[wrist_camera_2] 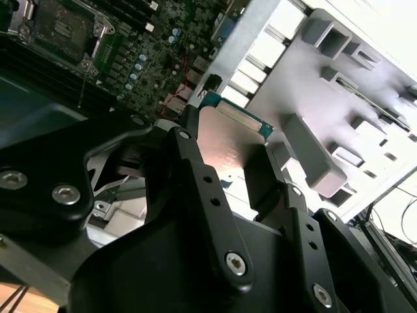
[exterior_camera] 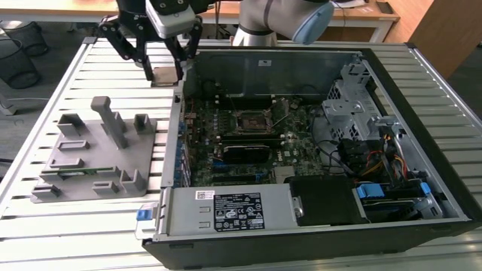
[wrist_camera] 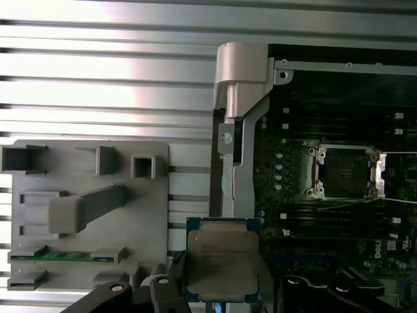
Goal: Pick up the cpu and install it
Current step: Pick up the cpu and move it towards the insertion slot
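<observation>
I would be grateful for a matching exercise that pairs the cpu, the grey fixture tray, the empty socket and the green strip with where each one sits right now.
Things:
1. cpu
2. fixture tray
3. socket
4. green strip

Places:
A. on the motherboard, inside the computer case
B. slotted in the fixture tray
C. held by the gripper, in the air
D. on the slatted table, at the exterior view's left of the case

Pairs: 1-C, 2-D, 3-A, 4-B.

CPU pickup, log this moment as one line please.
gripper: shut on cpu | position: over table slats, beside computer case | socket: empty | install: not done
</observation>
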You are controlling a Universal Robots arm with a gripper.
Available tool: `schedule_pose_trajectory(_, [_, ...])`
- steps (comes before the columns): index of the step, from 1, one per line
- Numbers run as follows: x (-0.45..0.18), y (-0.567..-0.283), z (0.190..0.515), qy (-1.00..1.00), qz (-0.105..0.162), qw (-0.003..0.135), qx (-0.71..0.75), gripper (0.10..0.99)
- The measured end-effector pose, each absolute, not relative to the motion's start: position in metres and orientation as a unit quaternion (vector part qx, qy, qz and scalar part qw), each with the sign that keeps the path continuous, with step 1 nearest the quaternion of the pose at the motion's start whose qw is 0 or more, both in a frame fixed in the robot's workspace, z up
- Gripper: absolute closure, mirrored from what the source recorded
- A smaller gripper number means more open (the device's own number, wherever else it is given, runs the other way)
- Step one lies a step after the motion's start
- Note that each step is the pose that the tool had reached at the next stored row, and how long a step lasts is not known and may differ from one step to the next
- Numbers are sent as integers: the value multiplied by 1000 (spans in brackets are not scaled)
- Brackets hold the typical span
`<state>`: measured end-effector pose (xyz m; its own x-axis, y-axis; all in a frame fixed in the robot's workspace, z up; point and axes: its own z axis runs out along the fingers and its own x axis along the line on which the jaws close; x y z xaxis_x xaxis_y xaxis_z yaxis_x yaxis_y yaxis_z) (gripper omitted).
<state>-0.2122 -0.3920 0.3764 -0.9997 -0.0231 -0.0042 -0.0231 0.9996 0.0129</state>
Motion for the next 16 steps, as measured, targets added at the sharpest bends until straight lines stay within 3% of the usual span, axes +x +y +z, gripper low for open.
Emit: schedule_pose_trajectory(16, [-183,-392,376,1000,6,2,-12,561])
